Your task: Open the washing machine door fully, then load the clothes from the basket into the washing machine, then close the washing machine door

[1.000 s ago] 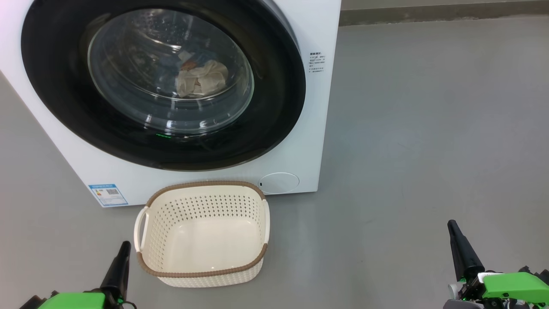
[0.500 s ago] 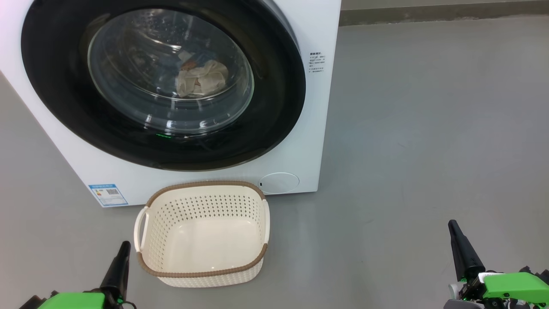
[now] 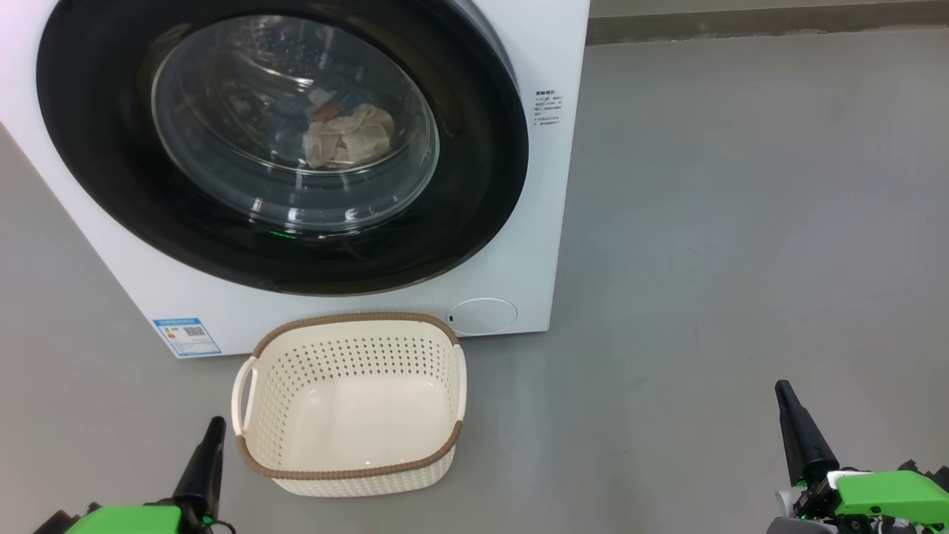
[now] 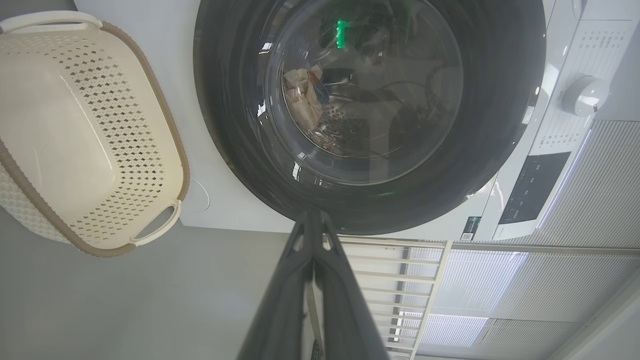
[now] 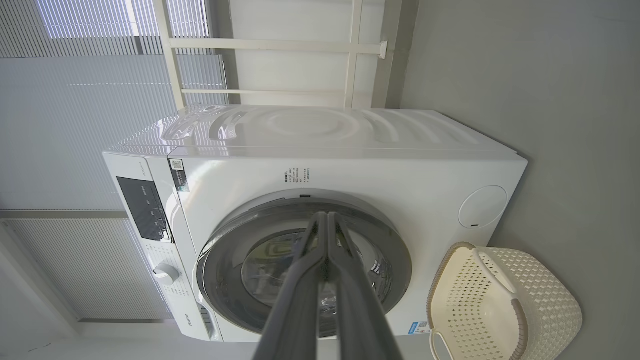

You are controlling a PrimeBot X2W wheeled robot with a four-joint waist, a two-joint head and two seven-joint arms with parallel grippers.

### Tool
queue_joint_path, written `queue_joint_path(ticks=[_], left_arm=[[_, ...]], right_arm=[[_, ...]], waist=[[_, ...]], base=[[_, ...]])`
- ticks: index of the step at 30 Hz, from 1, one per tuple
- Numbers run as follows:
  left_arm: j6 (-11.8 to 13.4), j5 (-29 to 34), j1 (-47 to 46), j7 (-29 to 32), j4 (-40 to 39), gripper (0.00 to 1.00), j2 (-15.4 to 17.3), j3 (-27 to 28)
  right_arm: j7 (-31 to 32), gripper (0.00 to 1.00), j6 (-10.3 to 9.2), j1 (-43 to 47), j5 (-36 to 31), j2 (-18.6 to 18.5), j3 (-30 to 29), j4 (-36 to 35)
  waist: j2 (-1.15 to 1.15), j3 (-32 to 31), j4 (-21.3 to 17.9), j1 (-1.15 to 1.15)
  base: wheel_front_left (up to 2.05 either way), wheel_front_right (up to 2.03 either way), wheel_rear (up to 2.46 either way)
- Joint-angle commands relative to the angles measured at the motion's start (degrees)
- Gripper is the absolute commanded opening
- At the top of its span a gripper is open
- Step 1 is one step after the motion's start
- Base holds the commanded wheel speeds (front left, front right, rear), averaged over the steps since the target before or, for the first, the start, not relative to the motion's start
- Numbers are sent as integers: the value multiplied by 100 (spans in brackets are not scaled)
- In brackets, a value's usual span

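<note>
The task looks done: the washing machine door (image 3: 474, 170), at 10 o'clock in the head view, sits shut against the washing machine (image 3: 545, 222), the clothes (image 3: 347, 142) show through it, and the basket (image 3: 348, 324) at 7 o'clock is empty. The left gripper (image 3: 215, 430) at 8 o'clock and right gripper (image 3: 784, 397) at 4 o'clock have jaws together, holding nothing. Glare touches parts of the glass, the door's top is cut off, and whether it latched is unclear
</note>
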Motion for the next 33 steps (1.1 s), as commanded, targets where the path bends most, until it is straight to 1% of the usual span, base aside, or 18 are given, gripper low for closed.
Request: queue_joint_path(ticks=[1, 33], left_arm=[[-57, -43, -236, 34, -111, 0, 112, 195], [-57, -43, -236, 34, -112, 0, 112, 195]], right_arm=[[35, 0, 9, -233, 15, -17, 121, -143], [43, 0, 9, -234, 7, -10, 110, -142]], waist=[[0, 0, 0, 0], [0, 0, 0, 0]], base=[[0, 0, 0], [0, 0, 0]])
